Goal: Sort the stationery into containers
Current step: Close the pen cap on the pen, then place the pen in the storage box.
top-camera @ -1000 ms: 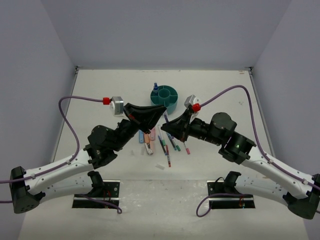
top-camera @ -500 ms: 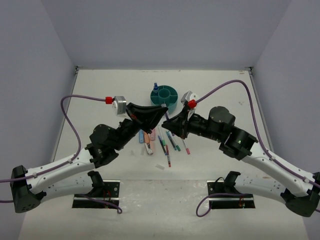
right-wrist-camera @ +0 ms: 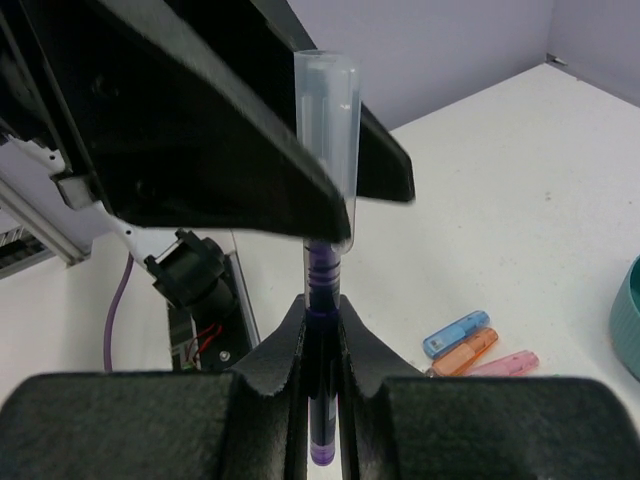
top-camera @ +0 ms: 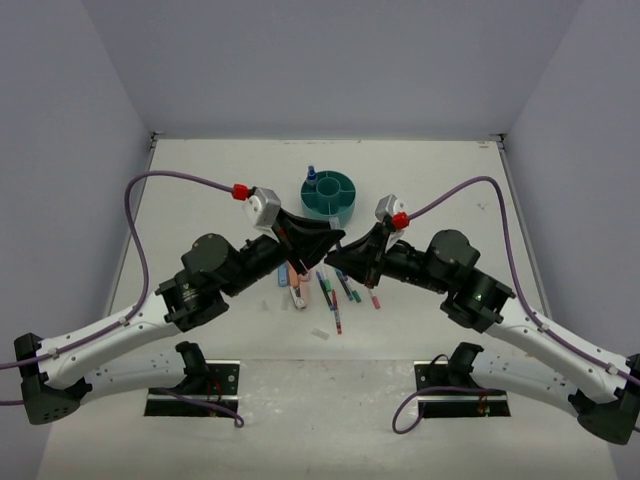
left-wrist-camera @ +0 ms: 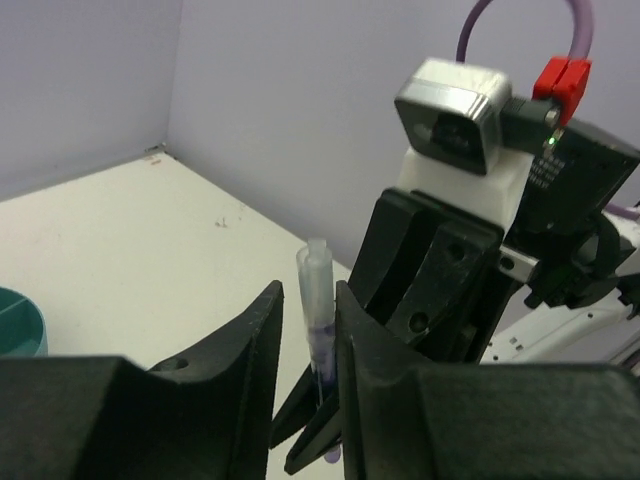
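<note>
A purple pen [right-wrist-camera: 322, 330] with a clear cap [left-wrist-camera: 314, 290] is held above the table's middle. My right gripper [top-camera: 337, 256] is shut on its purple barrel, which stands up between the jaws in the right wrist view. My left gripper [top-camera: 328, 243] meets it from the left. Its jaws stand close on either side of the cap, with a thin gap on one side. Loose pens [top-camera: 334, 300] and stubby markers [right-wrist-camera: 462, 343] lie on the table below. The teal organiser [top-camera: 331, 195] stands behind, with a blue item in one compartment.
A small white eraser [top-camera: 319, 333] lies near the front of the pile. The organiser's rim shows at the left edge of the left wrist view [left-wrist-camera: 20, 322]. The two arms nearly touch over the pile.
My left arm has swung right, its wrist nearer the right gripper and its jaws now around the pen's cap. My right gripper has barely moved, still holding the pen.
</note>
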Available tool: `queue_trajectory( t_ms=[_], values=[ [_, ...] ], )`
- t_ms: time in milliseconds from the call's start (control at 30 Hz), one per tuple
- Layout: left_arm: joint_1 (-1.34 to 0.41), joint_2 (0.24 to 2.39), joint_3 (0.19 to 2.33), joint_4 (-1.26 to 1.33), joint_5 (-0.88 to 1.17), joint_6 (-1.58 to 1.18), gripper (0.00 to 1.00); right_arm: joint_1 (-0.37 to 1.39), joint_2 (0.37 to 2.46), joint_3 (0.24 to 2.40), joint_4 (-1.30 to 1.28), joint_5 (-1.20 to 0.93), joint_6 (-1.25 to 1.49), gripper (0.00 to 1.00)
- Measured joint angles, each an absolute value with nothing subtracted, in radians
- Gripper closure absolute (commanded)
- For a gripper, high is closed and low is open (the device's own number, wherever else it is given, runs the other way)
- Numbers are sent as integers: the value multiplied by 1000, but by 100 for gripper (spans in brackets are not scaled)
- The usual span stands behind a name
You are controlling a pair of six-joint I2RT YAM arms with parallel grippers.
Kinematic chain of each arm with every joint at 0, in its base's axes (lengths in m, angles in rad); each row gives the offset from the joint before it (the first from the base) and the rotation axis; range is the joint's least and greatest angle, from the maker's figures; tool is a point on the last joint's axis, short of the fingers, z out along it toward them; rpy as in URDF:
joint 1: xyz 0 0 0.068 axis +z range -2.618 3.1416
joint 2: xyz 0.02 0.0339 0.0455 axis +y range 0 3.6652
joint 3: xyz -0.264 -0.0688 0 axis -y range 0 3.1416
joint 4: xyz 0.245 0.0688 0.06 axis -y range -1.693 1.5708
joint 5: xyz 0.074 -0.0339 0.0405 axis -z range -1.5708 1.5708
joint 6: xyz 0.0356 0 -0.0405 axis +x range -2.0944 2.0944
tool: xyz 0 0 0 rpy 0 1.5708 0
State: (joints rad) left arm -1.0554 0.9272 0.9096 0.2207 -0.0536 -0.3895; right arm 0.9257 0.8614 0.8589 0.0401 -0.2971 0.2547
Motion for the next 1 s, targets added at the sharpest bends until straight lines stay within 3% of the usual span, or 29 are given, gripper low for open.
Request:
queue_trajectory(
  t_ms=[67, 233, 367, 800, 1000],
  values=[
    [-1060, 931, 909, 189, -37, -382, 68, 926, 856, 859, 49, -302, 256, 100],
    [-1063, 933, 913, 138, -28, -371, 43, 928, 852, 856, 63, -305, 264, 100],
    [-1061, 927, 918, 125, -38, -365, 35, 930, 840, 853, 73, -306, 268, 100],
    [-1061, 897, 1016, 31, -42, -299, 35, 934, 838, 852, 98, -305, 268, 100],
    [-1061, 904, 1083, 29, -49, -282, 42, 934, 838, 851, 97, -305, 265, 100]
  ],
)
